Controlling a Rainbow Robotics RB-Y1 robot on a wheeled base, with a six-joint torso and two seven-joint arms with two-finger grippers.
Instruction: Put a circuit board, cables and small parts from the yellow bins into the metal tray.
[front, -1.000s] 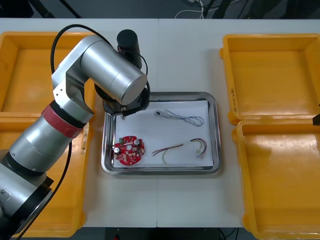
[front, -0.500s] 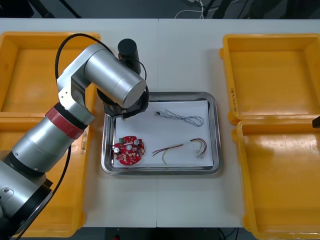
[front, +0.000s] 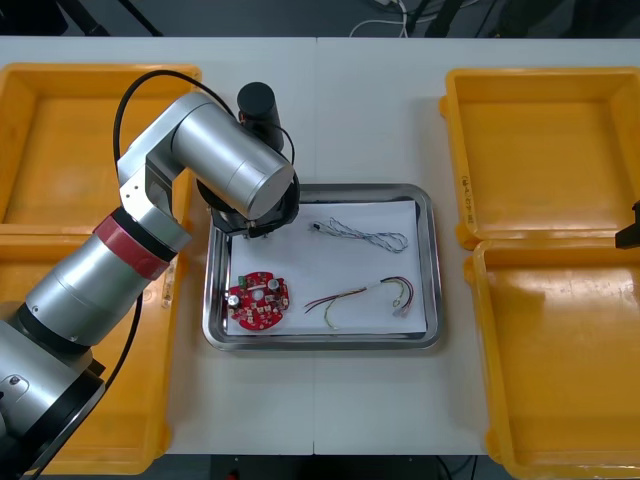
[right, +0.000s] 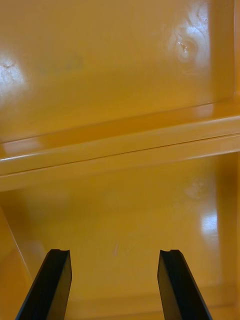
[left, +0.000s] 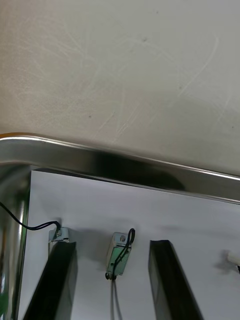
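My left gripper (left: 111, 243) stands open low over the far left corner of the metal tray (front: 320, 343), just inside its shiny rim (left: 125, 167). Between its fingers (left: 167, 280) a black cable's small connector (left: 119, 252) lies loose on the white inside. A second connector (left: 59, 234) sits at the other fingertip. In the front view the arm's wrist hides that gripper (front: 247, 230). The red circuit board (front: 258, 300), the blue and white cable (front: 362, 236) and the red and yellow cable (front: 365, 294) lie in the tray. My right gripper (right: 115, 257) hangs open over a bin.
Yellow bins stand at the left (front: 60, 140) and right (front: 540, 150), with the near right one (front: 560, 360) bare inside. The right arm shows at the right edge (front: 632, 230), above the wall (right: 120, 145) between the two right bins.
My left gripper has opened and let go of the black cable's connector, which now lies in the tray. The left arm shifted slightly; the right arm did too.
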